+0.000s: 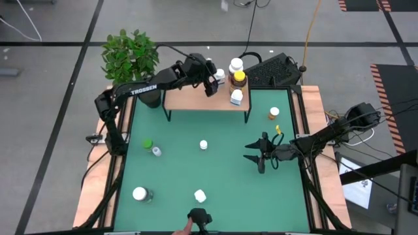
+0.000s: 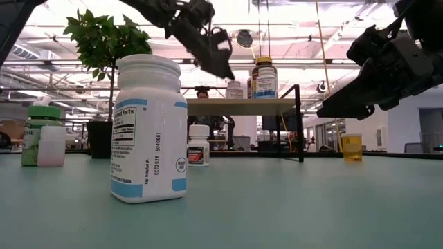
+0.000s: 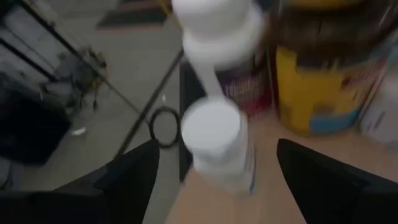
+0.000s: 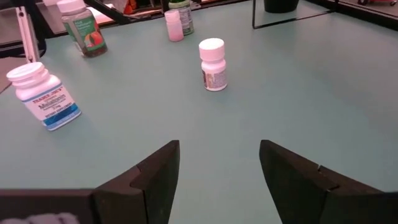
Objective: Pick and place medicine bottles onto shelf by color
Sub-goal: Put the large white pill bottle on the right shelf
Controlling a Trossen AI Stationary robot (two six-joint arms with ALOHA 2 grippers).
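Observation:
The light-wood shelf [image 1: 196, 99] stands at the table's far edge. On its right end stand a white bottle [image 1: 236, 64], an amber bottle with a yellow cap [image 1: 240, 78] and a white bottle [image 1: 236, 97]. My left gripper [image 1: 214, 79] is open over the shelf. Its fingers are short of a white-capped bottle [image 3: 214, 140] that stands upright on the board. My right gripper [image 1: 249, 151] hovers open over the green table's right half; a small white bottle [image 4: 212, 64] stands ahead of it.
Loose on the table stand an orange vial [image 1: 274, 113], a green-capped bottle [image 1: 147, 143] with a small vial [image 1: 156, 151] beside it, and white bottles [image 1: 140, 194] [image 1: 200, 195] near the front. A potted plant [image 1: 130, 55] stands left of the shelf. A person's finger [image 1: 186, 226] shows at the near edge.

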